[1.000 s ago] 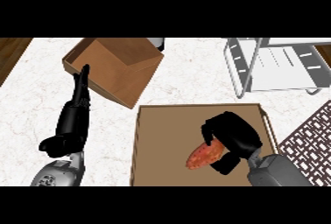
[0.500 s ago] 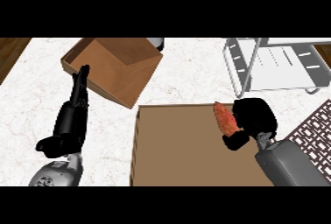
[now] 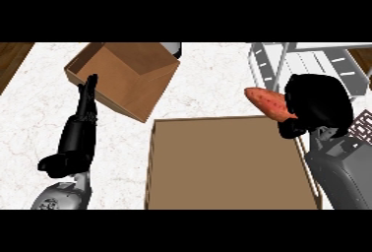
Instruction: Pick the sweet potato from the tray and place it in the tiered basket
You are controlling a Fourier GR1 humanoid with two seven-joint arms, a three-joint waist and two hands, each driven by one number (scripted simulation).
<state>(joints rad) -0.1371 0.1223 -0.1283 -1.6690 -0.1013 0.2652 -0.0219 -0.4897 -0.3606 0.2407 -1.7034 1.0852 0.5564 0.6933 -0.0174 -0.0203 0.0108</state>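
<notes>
My right hand is shut on the orange-red sweet potato, which sticks out to the left of the curled fingers. It hangs above the far right corner of the brown tray, just left of the white tiered basket at the upper right. The tray's surface is bare. My left hand rests open on the counter at the left, fingers straight and pointing away from me.
An open cardboard box lies tilted at the upper left, right beside the left hand's fingertips. A dark lattice object shows at the right edge. White marble counter lies between box and basket.
The right hand has lifted the sweet potato off the tray and carried it up and to the right, toward the basket. The left hand has stayed still.
</notes>
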